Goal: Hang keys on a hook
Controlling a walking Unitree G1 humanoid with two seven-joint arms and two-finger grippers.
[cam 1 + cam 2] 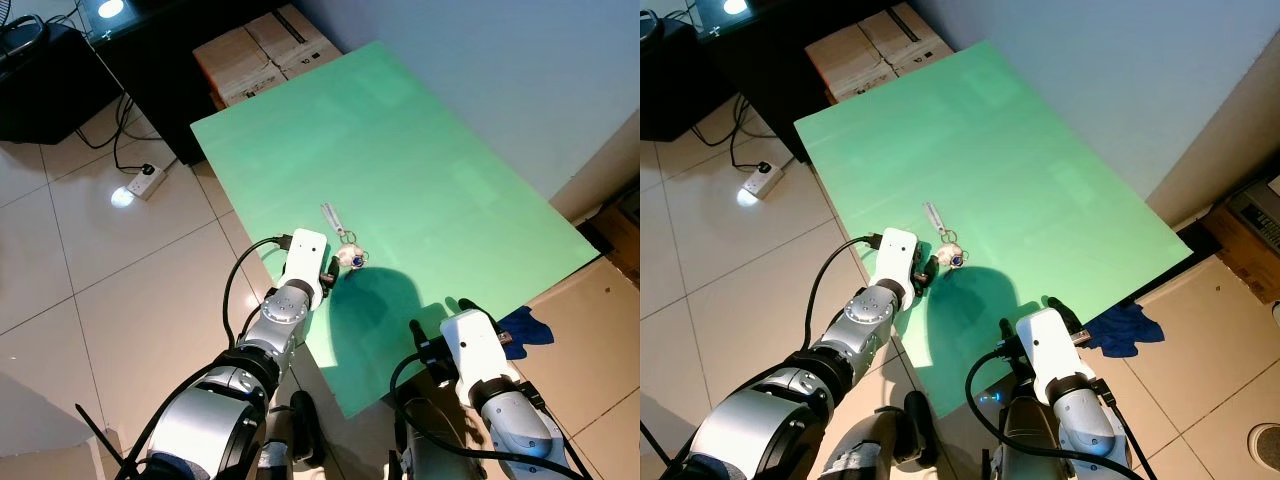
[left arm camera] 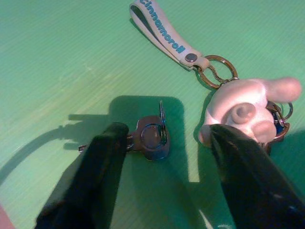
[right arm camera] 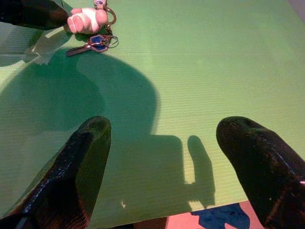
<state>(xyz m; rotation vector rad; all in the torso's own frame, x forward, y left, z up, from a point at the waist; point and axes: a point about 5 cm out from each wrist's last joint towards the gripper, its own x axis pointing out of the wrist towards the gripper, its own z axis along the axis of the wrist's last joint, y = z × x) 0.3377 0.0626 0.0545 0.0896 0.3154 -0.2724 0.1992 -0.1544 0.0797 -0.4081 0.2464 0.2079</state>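
Observation:
A key bunch (image 1: 350,257) lies on the green table (image 1: 420,150) near its left edge. It has a white strap (image 2: 164,33) lettered "cinnamoroll", brass rings, a white figure (image 2: 243,107) and a silver key (image 2: 151,138). My left gripper (image 2: 167,136) is open and low over the bunch. The silver key lies between its fingers (image 2: 95,176), and the other finger is against the white figure. My right gripper (image 3: 164,129) hangs open over the table's near edge with nothing in it, a short way from the bunch (image 3: 90,21).
Cardboard boxes (image 1: 265,50) stand past the table's far left corner, beside a black cabinet (image 1: 60,80). A power strip (image 1: 145,180) with cables lies on the tiled floor to the left. A blue cloth (image 1: 528,325) lies on the floor right of the table.

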